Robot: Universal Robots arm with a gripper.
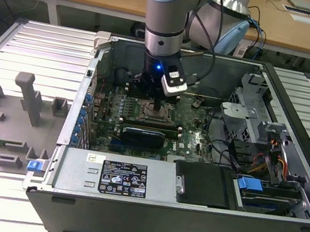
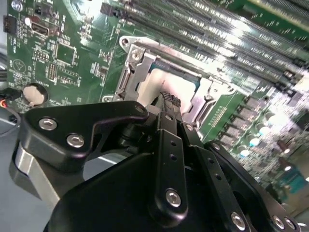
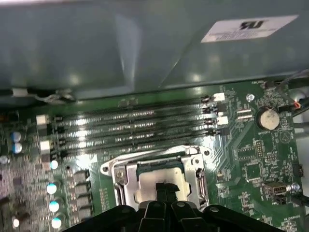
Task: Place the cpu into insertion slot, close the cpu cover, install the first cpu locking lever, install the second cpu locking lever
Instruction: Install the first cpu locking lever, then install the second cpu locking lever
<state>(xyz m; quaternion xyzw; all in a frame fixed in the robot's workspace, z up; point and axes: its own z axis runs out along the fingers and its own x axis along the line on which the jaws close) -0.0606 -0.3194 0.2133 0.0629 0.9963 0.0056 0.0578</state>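
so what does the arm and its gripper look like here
The arm is a silver-grey tube with pale blue joint caps and a black wrist showing a small blue light. Black cables trail off it, and a white-and-black camera block is clipped on. The gripper is matte black linkage with silver screws.

Closed jaws over the cpu (image 3: 157, 180); cpu cover (image 3: 120, 176) down.

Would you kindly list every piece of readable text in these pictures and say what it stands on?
Black label on the metal housing: too small to read.
White sticker on the case wall: blurred, unreadable.
Markings on the green circuit board: too small to read.
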